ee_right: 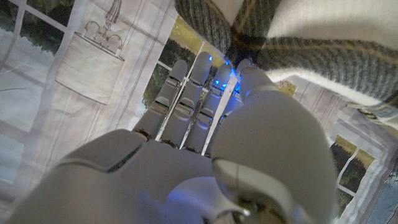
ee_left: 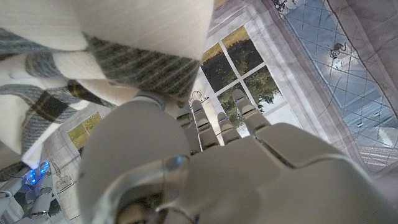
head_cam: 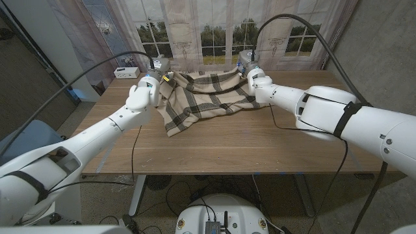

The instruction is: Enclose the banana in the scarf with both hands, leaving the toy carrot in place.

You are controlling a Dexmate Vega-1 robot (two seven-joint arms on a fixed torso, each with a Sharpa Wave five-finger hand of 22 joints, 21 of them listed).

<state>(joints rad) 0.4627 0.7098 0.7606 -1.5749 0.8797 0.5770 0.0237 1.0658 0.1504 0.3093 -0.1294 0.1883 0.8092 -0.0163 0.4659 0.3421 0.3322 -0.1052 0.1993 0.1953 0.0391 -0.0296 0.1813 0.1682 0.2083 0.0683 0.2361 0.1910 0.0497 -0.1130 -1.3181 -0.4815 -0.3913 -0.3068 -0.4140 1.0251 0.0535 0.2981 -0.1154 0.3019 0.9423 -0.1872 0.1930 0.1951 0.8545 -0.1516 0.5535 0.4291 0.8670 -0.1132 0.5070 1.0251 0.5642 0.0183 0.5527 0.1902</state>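
Observation:
A cream and grey plaid scarf (head_cam: pixel 198 96) lies bunched on the far half of the wooden table (head_cam: pixel 227 146). My left hand (head_cam: pixel 144 92) grips its far left edge and holds it lifted a little. My right hand (head_cam: pixel 256 80) grips the far right edge in the same way. In the left wrist view the scarf (ee_left: pixel 124 37) hangs over my left hand (ee_left: pixel 205 168), with the cloth against the thumb. In the right wrist view a fold of the scarf (ee_right: pixel 323 37) sits at the fingertips of my right hand (ee_right: pixel 205 143). The cloth hides the banana and the toy carrot.
A small white box (head_cam: pixel 125 71) stands at the table's far left corner. Curtains and a window picture (head_cam: pixel 214 32) close off the back. Black cables run from both wrists over the table's sides. Bare wood lies between the scarf and the near edge.

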